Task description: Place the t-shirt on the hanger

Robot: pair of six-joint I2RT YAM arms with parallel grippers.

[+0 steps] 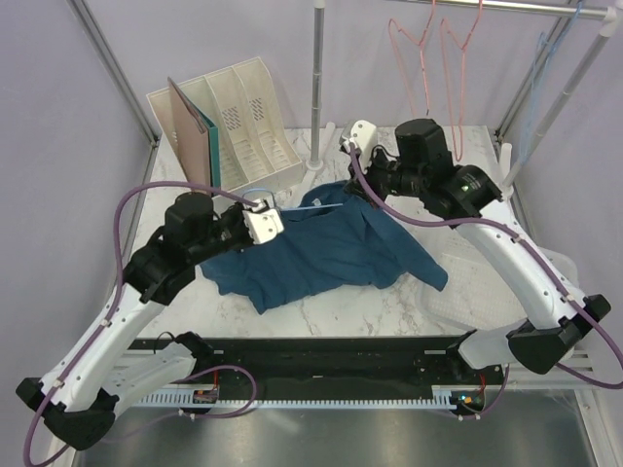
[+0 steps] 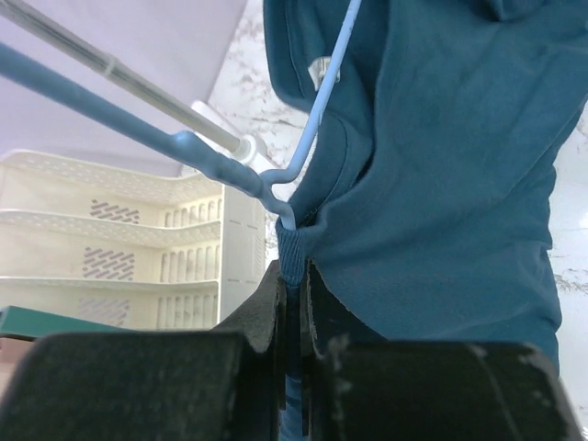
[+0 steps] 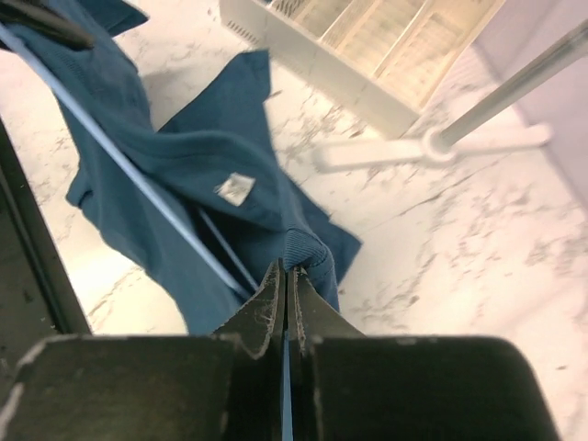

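Note:
The dark teal t-shirt (image 1: 321,255) lies crumpled mid-table, its upper edge lifted between both grippers. The light-blue hanger (image 1: 321,205) runs through the neck opening, with its hook toward the left. My left gripper (image 1: 281,214) is shut on the ribbed collar (image 2: 292,253); the hanger (image 2: 328,81) wire bends just above the fingertips. My right gripper (image 1: 350,181) is shut on the collar's other side (image 3: 322,246). In the right wrist view the hanger (image 3: 129,175) crosses diagonally inside the t-shirt (image 3: 197,147), beside a white label (image 3: 236,187).
A white file organizer (image 1: 248,117) with a brown and teal folder (image 1: 192,126) stands at the back left. A rack pole (image 1: 317,88) rises behind the shirt, and pink-red hangers (image 1: 428,58) hang on the rail. A white mesh tray (image 1: 492,287) lies to the right.

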